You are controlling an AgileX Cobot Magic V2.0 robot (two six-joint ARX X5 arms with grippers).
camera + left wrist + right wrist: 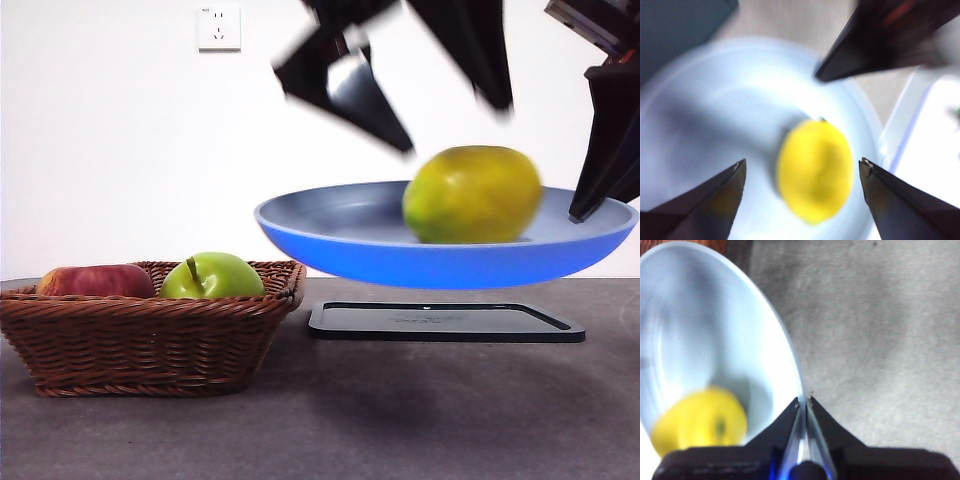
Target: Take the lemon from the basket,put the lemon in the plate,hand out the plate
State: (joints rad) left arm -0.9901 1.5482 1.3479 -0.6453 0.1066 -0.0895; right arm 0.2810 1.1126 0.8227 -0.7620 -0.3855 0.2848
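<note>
Right gripper (pixel 803 402): jaws pinched shut on the right-hand rim of the plate (pixel 330 240), which hangs level in the air above the black tray (pixel 445 322). Left gripper (pixel 802 172): jaws spread wide, empty, poised over the lemon (pixel 472 194). Lemon: resting inside the plate, right of centre, close to the gripped rim. Basket (pixel 150 335): on the table at left, holding a green apple (pixel 212 276) and a red apple (pixel 95 281). Judgement: hand-out rests on the right arm alone; load sits on its side.

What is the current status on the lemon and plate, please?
Right claw shut on plate rim, plate airborne. Left claw open above lemon, which sits in plate. Nothing blocking.
</note>
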